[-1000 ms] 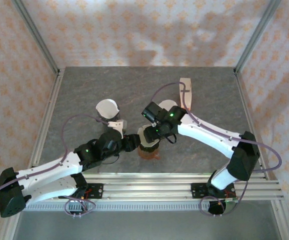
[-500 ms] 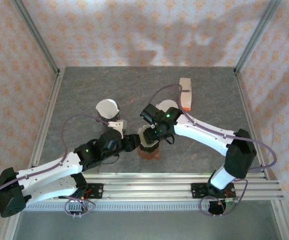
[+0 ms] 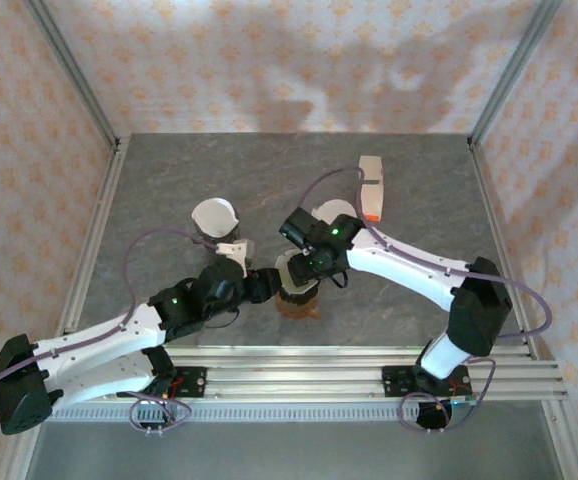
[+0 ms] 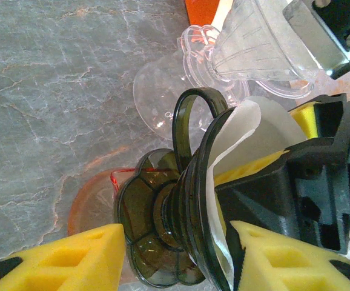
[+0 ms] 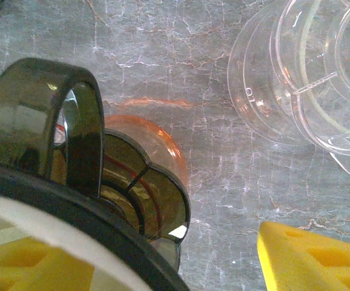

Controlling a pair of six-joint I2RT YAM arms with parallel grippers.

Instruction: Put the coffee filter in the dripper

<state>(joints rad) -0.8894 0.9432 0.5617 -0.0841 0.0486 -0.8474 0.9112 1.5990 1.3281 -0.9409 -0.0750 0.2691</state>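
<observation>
The left fingers (image 4: 72,257), yellow foam, are part open at the rim of the dark smoked-plastic dripper (image 4: 184,182), which stands on an orange translucent saucer (image 4: 90,200) on the grey marbled desk (image 4: 54,79). The white paper coffee filter (image 4: 250,130) sits in the dripper, and the right fingers (image 5: 308,254) are spread, one inside it and one outside. Clear glass vessels (image 5: 296,79) stand just beyond.
</observation>
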